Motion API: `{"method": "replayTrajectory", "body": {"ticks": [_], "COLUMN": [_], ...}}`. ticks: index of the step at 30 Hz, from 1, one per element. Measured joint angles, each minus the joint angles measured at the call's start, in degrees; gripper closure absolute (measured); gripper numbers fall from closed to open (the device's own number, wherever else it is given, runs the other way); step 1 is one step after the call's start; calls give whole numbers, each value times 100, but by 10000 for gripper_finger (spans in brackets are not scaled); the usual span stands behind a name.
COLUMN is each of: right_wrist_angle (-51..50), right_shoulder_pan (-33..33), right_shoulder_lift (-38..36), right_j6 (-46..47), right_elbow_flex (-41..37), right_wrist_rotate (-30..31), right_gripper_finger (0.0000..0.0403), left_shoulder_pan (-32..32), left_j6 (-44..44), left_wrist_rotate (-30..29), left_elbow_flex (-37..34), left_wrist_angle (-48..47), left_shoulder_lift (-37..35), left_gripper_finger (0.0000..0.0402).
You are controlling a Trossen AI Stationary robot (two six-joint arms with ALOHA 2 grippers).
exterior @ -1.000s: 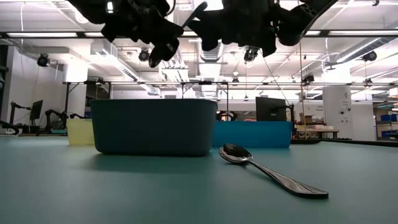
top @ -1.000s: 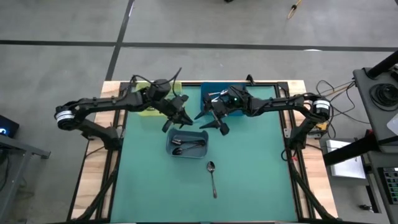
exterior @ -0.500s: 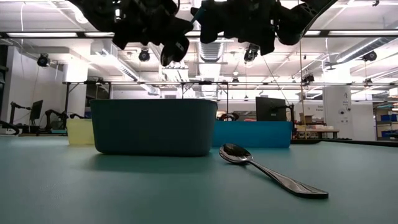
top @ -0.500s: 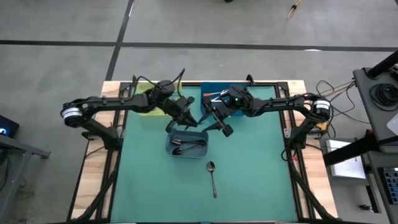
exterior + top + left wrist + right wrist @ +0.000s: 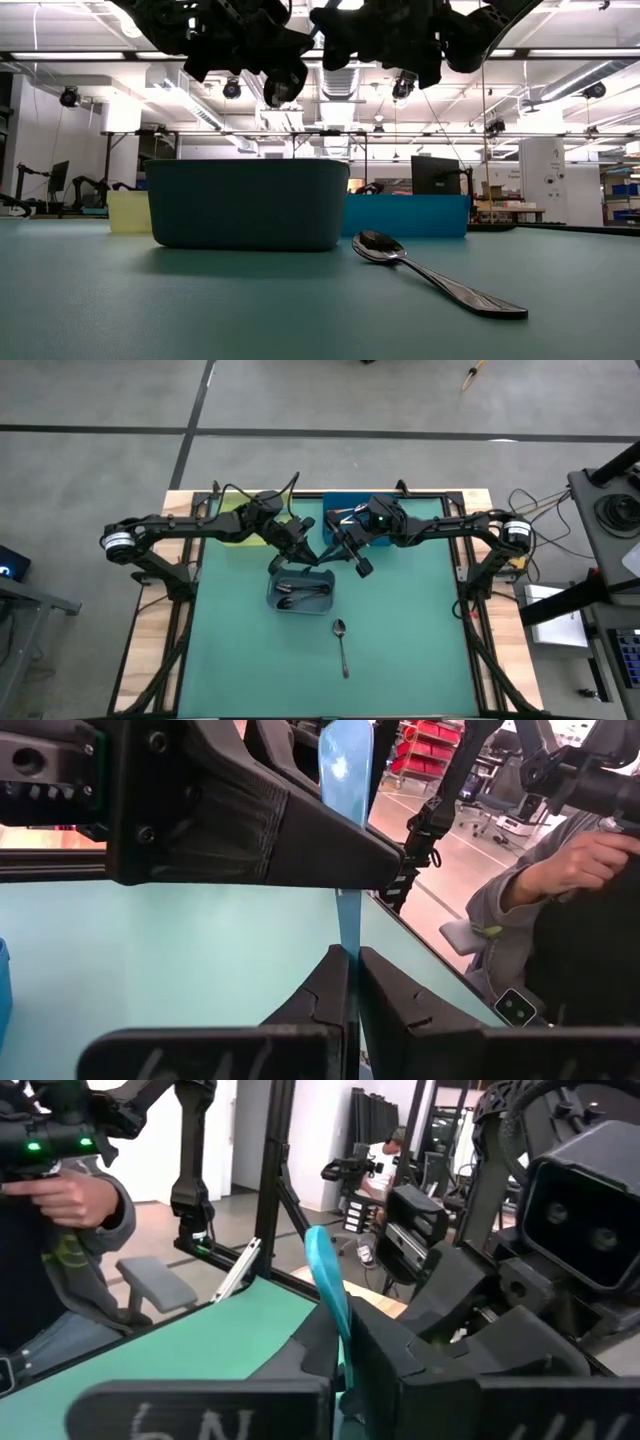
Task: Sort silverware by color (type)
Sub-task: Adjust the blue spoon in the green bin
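Left fingers (image 5: 350,982): closed on the light-blue handle of a spoon (image 5: 345,780), which stands up between the two pads in the left wrist view.
Right fingers (image 5: 338,1342): also closed on a light-blue spoon handle, seen curving up between them in the right wrist view; it looks like the same spoon, pinched from both sides.
Where the two meet: in the high view the left gripper (image 5: 297,550) and right gripper (image 5: 352,553) sit tip to tip in the air, just behind the dark grey bin (image 5: 301,591).
Held spoon: off the surface (image 5: 400,630), clear of every bin.
Dark grey bin: holds dark metal spoons.
Dark metal spoon (image 5: 341,645): lies alone on the surface, in front of that bin, not yet sorted.
Blue bin (image 5: 338,512): at the back, under the right arm, holding spoons.
Yellow bin (image 5: 237,537): at the back left, largely hidden by the left arm.
Step in hand: likely a hand-over of the blue-handled spoon.
Risk: if either arm pulls away while both still clamp, the thin handle could bend or twist free.
Risk: if both let go together, the spoon would likely drop into the dark grey bin, the wrong colour.
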Motion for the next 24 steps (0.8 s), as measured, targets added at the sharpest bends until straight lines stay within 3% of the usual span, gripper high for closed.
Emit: {"method": "replayTrajectory", "body": {"ticks": [13, 18, 21, 24], "right_wrist_angle": [-72, -230, -637, -919], "right_shoulder_pan": [-71, -198, -307, -422], "right_shoulder_lift": [-81, -158, -254, -347], "right_j6": [681, 985, 960, 902], "right_elbow_flex": [-9, -9, -11, -11], "right_wrist_rotate": [74, 520, 1163, 1830], "right_gripper_finger": [394, 394, 394, 394], "left_shoulder_pan": [227, 605, 777, 747], "left_j6": [-292, -470, -207, 414], "left_wrist_rotate": [-1, -123, -1079, -2817], "left_elbow_flex": [11, 156, 280, 365], "left_wrist_angle": [23, -184, -713, -1481], "left_shoulder_lift": [-103, -287, -605, -1031], "left_gripper_finger": [370, 346, 330, 326]}}
